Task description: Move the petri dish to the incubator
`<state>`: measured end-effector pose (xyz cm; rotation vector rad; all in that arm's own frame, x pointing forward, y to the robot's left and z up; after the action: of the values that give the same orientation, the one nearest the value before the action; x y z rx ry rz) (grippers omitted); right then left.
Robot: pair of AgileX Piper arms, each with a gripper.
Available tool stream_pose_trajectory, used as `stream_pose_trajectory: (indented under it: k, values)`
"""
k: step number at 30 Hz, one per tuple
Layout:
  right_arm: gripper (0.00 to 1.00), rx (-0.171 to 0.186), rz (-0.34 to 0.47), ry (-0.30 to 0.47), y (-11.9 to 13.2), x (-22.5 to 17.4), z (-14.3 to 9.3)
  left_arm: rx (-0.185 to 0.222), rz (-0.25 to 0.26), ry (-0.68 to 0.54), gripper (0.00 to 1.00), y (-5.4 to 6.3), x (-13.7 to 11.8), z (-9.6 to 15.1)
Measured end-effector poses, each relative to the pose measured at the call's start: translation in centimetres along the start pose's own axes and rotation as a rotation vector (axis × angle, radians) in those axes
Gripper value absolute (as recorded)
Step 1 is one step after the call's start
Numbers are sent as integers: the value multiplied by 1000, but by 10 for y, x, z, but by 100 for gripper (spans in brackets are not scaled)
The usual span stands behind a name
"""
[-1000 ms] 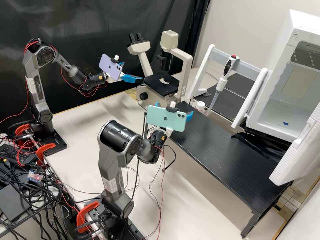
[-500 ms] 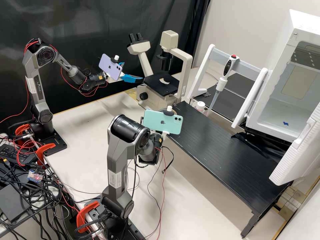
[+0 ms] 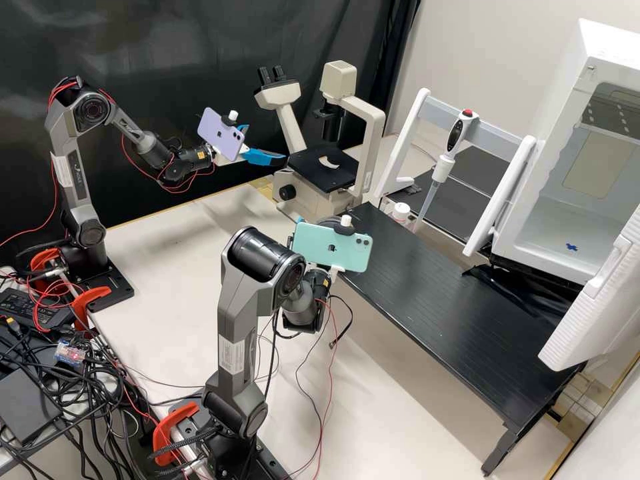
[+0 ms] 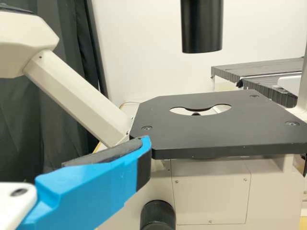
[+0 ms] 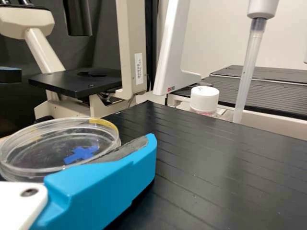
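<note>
Your petri dish (image 5: 45, 152) is pinched in the right gripper (image 3: 327, 220), held by the microscope end of the black shelf (image 3: 453, 300). Over the last 1 second, that arm (image 3: 238, 313) leans nearer the shelf and its gripper turns a bit. So you seem to be lining up the trip to the incubator (image 3: 561, 163), past the shelf's other end. Your left gripper (image 3: 264, 145) has its 2 fingers (image 4: 86, 191) spread, off the shelf.
</note>
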<state>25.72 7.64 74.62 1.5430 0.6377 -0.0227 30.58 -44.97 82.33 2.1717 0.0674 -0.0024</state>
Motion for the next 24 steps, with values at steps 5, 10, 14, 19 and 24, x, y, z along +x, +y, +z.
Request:
stream_pose_trajectory:
  k: [5,10,14,19,24]
  values:
    - [0,12,-1,-5,2,2,0,0,0,0,100,0,0,0]
    - [100,8,-1,-6,2,3,0,0,0,0,100,0,0,0]
    - [100,-54,-3,-19,2,3,1,0,0,0,100,0,0,0]
    - [100,-81,2,-30,2,4,1,0,0,0,100,0,0,0]
    - [0,-81,0,-34,1,4,1,0,0,0,100,0,0,0]
